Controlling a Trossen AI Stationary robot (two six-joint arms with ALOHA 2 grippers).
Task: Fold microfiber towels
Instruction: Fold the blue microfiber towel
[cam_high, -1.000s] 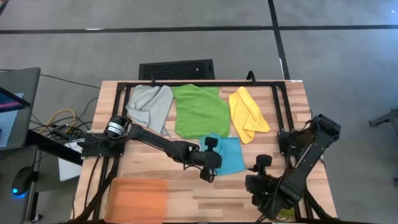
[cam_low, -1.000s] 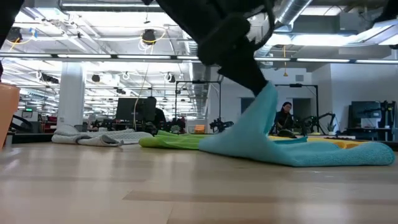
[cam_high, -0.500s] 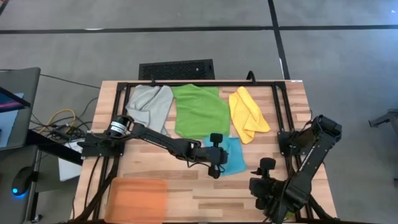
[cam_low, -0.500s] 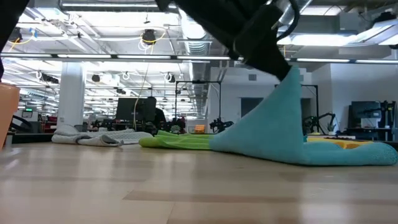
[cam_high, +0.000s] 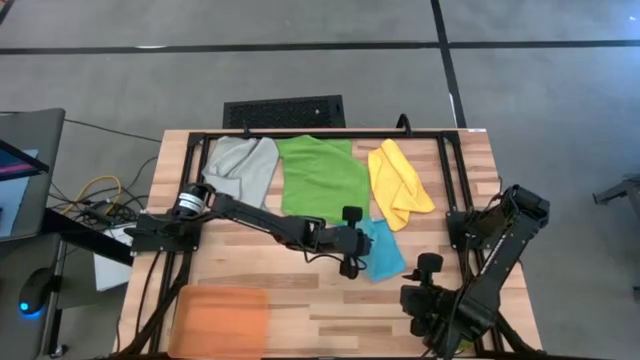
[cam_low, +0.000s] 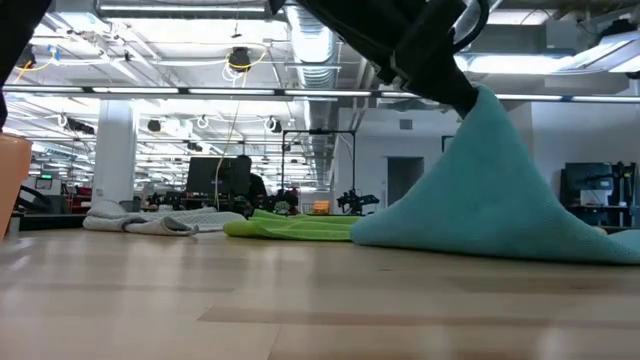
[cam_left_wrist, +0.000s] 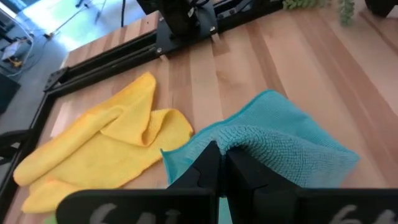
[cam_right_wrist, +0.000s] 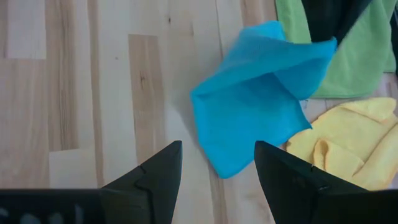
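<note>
Left gripper (cam_high: 352, 252) fingers (cam_left_wrist: 208, 168) are closed, pinching an edge of the teal towel (cam_high: 382, 250) and holding it raised in a peak mid-worktop. The rest of the cloth trails on the wood toward the right edge, so the lifted edge likely goes that way, over the flat part, to make the fold. Right gripper (cam_high: 425, 290) is parked near the front right corner, fingers (cam_right_wrist: 149, 177) partly open, holding nothing; the teal towel lies just ahead of them. Left arm is the nearer one, already on the cloth.

Count: four towels. One teal, one green towel (cam_high: 322, 177), one grey towel (cam_high: 240, 168), one yellow towel (cam_high: 398, 184), the last three along the back edge. One orange tray (cam_high: 220, 320) at the front left corner.
</note>
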